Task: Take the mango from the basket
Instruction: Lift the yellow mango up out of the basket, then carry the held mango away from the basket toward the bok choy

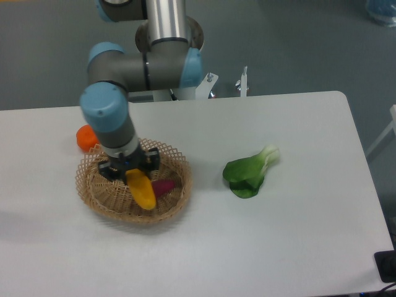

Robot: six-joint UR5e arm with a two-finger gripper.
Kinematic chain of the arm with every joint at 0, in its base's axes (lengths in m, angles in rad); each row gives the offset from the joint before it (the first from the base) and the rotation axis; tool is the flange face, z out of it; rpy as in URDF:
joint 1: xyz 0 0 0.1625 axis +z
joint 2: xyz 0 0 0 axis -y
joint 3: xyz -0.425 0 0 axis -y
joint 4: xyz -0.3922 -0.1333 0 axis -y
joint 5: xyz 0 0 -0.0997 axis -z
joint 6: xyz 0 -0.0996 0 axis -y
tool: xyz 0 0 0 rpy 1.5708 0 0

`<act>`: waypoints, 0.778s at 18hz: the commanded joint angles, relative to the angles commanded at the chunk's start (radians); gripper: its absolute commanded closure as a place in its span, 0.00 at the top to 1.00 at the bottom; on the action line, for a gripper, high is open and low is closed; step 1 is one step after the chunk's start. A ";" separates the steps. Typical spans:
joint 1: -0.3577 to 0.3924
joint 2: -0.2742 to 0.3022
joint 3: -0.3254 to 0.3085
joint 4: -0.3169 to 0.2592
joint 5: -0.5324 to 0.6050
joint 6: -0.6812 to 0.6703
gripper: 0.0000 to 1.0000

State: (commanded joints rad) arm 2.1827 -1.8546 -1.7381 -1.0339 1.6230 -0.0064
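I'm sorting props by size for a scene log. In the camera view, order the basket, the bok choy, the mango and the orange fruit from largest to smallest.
1. basket
2. bok choy
3. mango, held by the gripper, so possibly nearer the camera
4. orange fruit, partly hidden by the arm

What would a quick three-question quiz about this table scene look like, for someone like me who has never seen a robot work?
1. True or false: the gripper is holding the mango.
2. Which thing lies outside the basket, just past its rim on the side away from the green vegetable? A) sweet potato B) small orange fruit C) mango
3. Fill in: the leafy green vegetable lies on the ____, not in the basket.

Key
1. True: the mango hangs from the gripper over the basket.
2. B, the small orange fruit; the sweet potato is inside.
3. table.
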 joint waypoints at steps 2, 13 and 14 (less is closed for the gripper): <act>0.044 -0.003 0.028 0.002 0.000 0.046 0.33; 0.244 -0.046 0.061 0.072 -0.008 0.589 0.34; 0.258 -0.052 0.065 0.075 -0.008 0.645 0.34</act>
State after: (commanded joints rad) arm 2.4404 -1.9067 -1.6736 -0.9588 1.6153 0.6391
